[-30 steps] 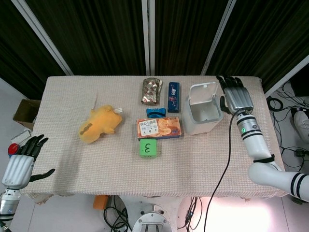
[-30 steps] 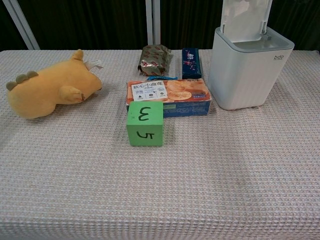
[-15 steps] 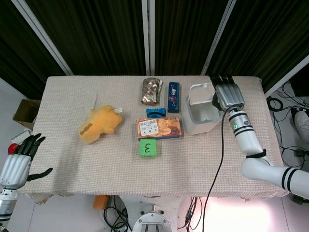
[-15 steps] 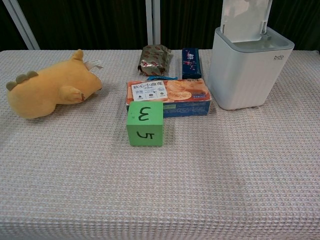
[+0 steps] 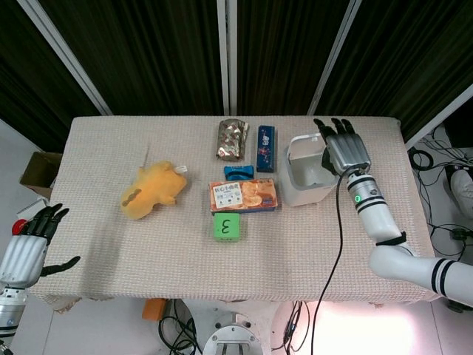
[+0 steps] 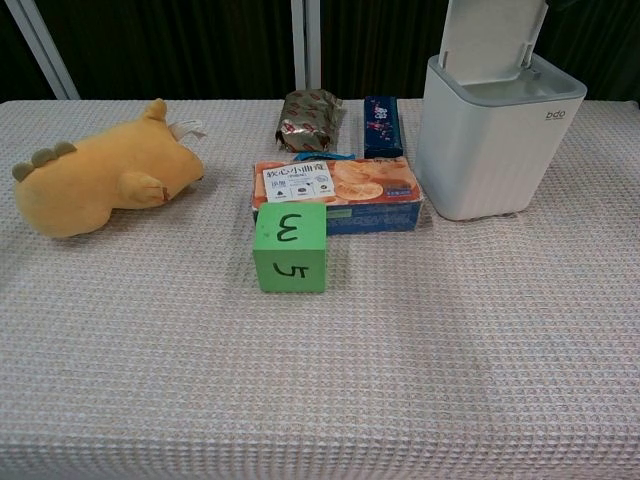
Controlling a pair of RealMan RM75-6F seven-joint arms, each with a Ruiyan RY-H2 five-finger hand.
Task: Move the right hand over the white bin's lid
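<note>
White bin (image 5: 309, 176) sits on the right half of the tabletop (image 5: 148, 244), toward the far edge, lid (image 6: 490, 35) flipped up at its back rim, bin mouth exposed. Right hand (image 5: 344, 150) is above the bin's far right corner, back of hand facing up, fingers (image 5: 330, 127) stretched out and slightly apart, gripping nothing; it overlaps the lid area from the head view, contact with the lid not clear. In the chest view only the raised lid and bin body (image 6: 495, 140) show, the hand itself is out of frame there. Left hand (image 5: 31, 244) hangs off the near left corner, beyond the tabletop edge, fingers spread, empty. Yellow plush toy (image 5: 152, 190) lies left of centre. Green cube (image 6: 290, 247) marked 3 on top sits near the middle, just in front of an orange snack box (image 6: 336, 193). Behind the box a small blue item (image 5: 239, 172), mostly hidden in the chest view. Further back a shiny foil packet (image 5: 232, 139) and a dark blue narrow box (image 5: 266, 148) lie side by side, close but apart. The snack box is just left of the bin, a small gap between them. A cardboard box (image 5: 38, 171) stands on the floor beside the tabletop's left end.
</note>
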